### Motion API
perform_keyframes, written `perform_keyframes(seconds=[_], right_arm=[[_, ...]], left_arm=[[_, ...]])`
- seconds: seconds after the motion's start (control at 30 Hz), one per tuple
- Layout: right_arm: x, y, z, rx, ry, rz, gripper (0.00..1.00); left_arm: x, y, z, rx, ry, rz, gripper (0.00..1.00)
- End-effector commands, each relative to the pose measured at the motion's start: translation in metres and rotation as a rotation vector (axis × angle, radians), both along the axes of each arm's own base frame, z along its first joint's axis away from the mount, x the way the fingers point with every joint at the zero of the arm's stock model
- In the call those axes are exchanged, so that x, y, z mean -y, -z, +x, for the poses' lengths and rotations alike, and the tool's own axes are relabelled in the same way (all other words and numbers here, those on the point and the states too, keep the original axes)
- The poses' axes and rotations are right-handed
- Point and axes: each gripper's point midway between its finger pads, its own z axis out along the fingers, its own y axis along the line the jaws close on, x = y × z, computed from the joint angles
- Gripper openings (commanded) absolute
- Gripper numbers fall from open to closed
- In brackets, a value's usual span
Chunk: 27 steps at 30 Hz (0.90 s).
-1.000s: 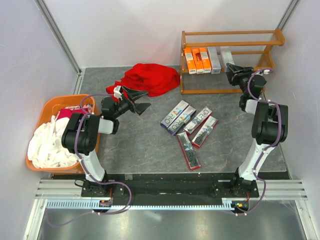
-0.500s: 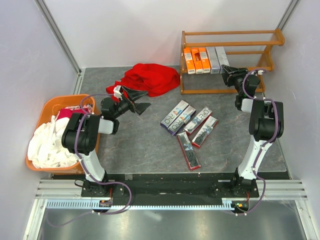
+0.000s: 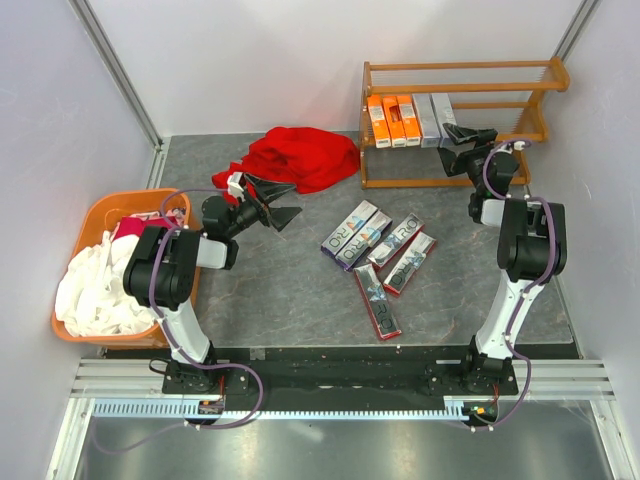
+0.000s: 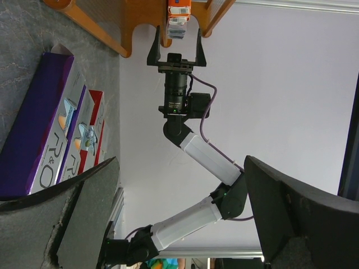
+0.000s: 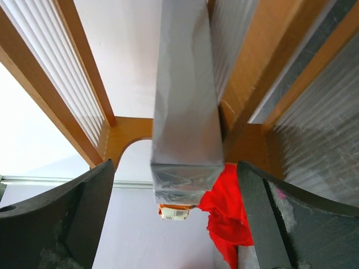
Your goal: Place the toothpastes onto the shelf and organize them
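**Right fingers spread either side of a silver-grey box on the shelf**

The right fingers (image 5: 78, 224) stand wide apart. A silver-grey toothpaste box (image 5: 185, 112) runs lengthwise between them with a gap on each side, so neither pad touches it. The box lies on the slats of the shelf (image 5: 247, 84).

In the overhead view, the right gripper (image 3: 462, 140) points toward 10 o'clock at the front of the shelf (image 3: 460, 75), which stands at 1 o'clock on the table (image 3: 280, 290). A second silver-grey box (image 3: 430, 118) lies just beside the first at its 9 o'clock. Three orange boxes (image 3: 394, 120) sit further toward 9 o'clock, side by side in the same row. I cannot tell from above which tier they rest on.

The left fingers (image 4: 84, 213) are spread just as wide and hold nothing. The left gripper (image 3: 296, 200) hangs above the table at 10 o'clock and points toward 3 o'clock.

Five more toothpastes (image 3: 365, 240) lie flat near the table's centre, fanned close together. Two are dark purple and three are red.

A red cloth (image 3: 300, 158) is heaped at 12 o'clock, just beside the shelf's 9 o'clock end. An orange basket (image 3: 100, 215) holding white cloth (image 3: 95, 285) sits at 9 o'clock, off the table's edge.
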Motion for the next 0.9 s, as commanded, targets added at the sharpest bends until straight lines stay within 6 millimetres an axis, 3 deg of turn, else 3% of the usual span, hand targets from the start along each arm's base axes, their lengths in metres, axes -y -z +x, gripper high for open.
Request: perform_keyframes(seconds=[0.0,0.33,0.53,0.7,0.73,0.77,0.83,0.87], right_arm=[[0.0,-0.016,-0.01,0.063,-0.006,-0.031,0.98],[0.014,-0.001,-0.063,0.019,0.032,-0.089,0.98],[0.006,0.014,-0.1,-0.059,0.01,-0.179,0.98],[-0.002,0.024,-0.132,-0.112,-0.023,-0.287,0.98],[-0.004,0.031,-0.138,-0.142,-0.037,-0.292,0.98],[-0.005,0.032,-0.142,-0.151,-0.042,-0.305,0.98],[-0.009,0.035,-0.153,-0.169,-0.067,-0.339,0.98],[-0.01,0.037,-0.157,-0.176,-0.076,-0.349,0.98]], left_arm=[[0.003,-0.001,-0.005,0.042,0.022,0.04,1.0],[0.005,-0.001,-0.003,0.06,0.015,0.287,1.0],[0.011,-0.002,0.007,0.138,-0.011,0.618,1.0],[0.033,0.0,0.009,0.208,0.016,0.921,1.0],[0.048,-0.011,0.009,0.253,0.031,0.944,1.0],[0.048,0.005,0.009,0.239,0.056,1.022,0.99],[0.068,-0.001,0.008,0.293,0.09,1.068,0.99],[0.068,0.003,0.011,0.307,0.09,1.124,0.98]])
